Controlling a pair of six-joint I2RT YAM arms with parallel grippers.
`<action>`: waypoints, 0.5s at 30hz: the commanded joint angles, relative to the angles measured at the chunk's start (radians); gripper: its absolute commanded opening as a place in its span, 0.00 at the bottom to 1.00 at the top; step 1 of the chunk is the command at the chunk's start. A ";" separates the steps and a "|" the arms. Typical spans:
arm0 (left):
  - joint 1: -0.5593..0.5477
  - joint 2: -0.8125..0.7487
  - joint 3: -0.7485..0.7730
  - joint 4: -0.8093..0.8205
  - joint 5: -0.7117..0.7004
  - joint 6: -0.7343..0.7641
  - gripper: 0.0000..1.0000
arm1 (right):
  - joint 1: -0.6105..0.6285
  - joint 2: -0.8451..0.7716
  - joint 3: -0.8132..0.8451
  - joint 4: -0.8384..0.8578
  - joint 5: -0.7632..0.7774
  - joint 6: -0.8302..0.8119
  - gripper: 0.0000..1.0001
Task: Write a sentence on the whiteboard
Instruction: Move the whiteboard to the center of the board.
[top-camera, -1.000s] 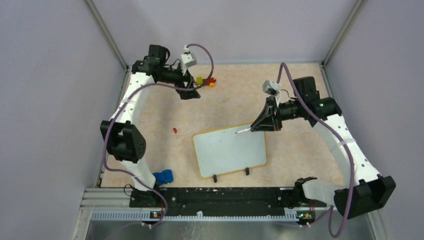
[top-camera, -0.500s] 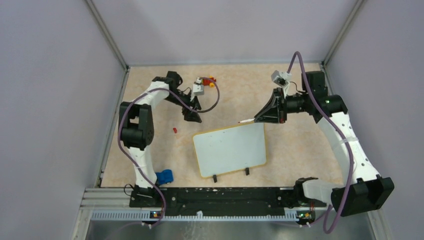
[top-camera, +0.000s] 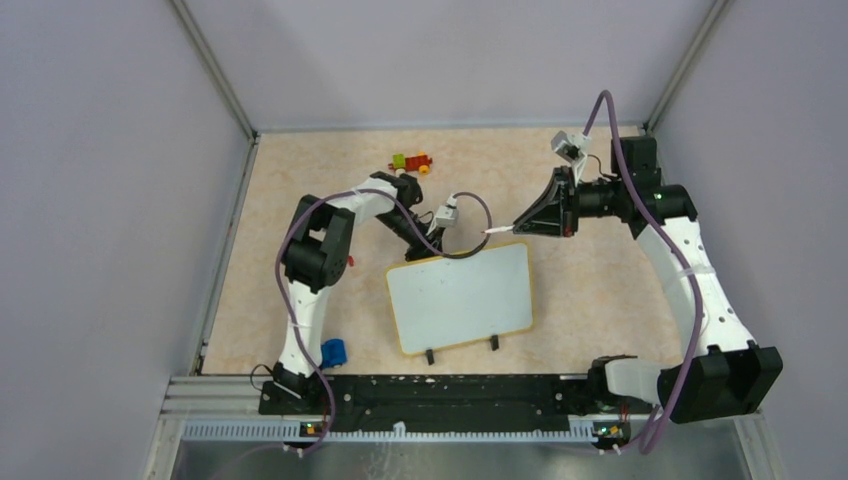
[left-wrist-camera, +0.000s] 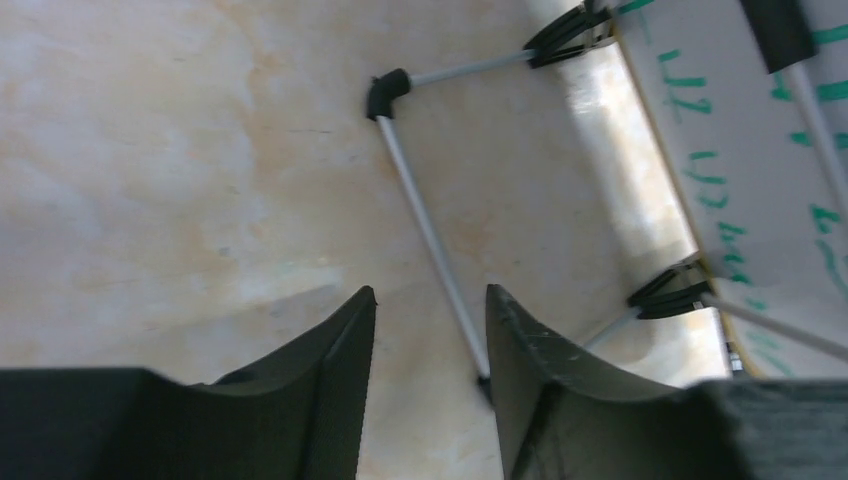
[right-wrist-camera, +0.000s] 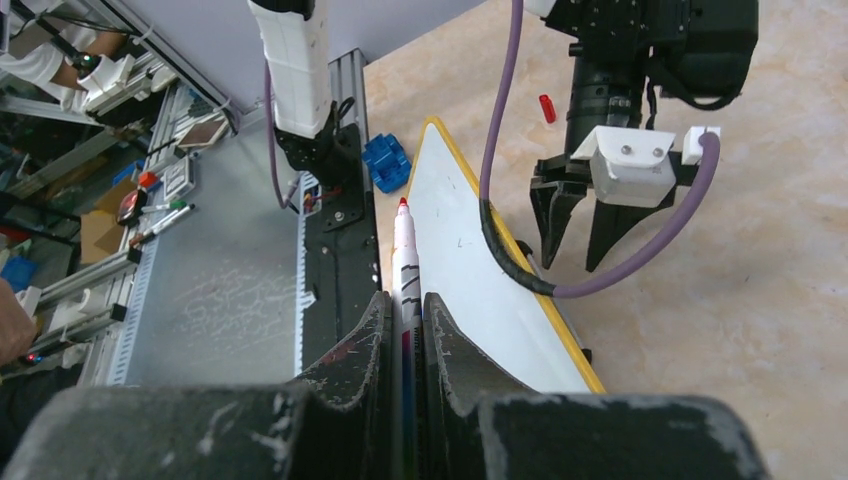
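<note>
The whiteboard (top-camera: 460, 297) stands tilted on its two black feet in the middle of the table, its face plain white; green writing shows on its underside. My right gripper (top-camera: 518, 227) hovers behind the board's far edge, shut on a white marker (right-wrist-camera: 405, 262) whose red tip (right-wrist-camera: 403, 205) points at the board (right-wrist-camera: 470, 270). My left gripper (top-camera: 412, 247) is low at the board's far left corner, open, with nothing between its fingers. In the left wrist view, the gripper (left-wrist-camera: 430, 292) faces the board's wire stand (left-wrist-camera: 425, 215) and its underside (left-wrist-camera: 740, 170).
Small coloured bricks (top-camera: 411, 161) lie at the back of the table. A blue block (top-camera: 331, 351) sits by the left arm's base, and a red cap (right-wrist-camera: 547, 108) lies on the table left of the board. A black rail (top-camera: 430, 393) runs along the near edge.
My left arm swung from the back left corner down to the board's far left corner, its jaws narrowing. The right gripper drew the marker back off the board.
</note>
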 joint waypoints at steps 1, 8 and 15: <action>-0.022 0.019 0.041 -0.200 0.135 0.102 0.45 | -0.005 0.002 0.025 0.038 -0.029 -0.001 0.00; -0.078 0.020 -0.041 -0.207 0.195 0.047 0.39 | -0.006 0.016 0.013 0.067 -0.036 0.024 0.00; -0.104 -0.033 -0.222 0.201 0.195 -0.329 0.34 | -0.005 0.017 0.008 0.077 -0.031 0.037 0.00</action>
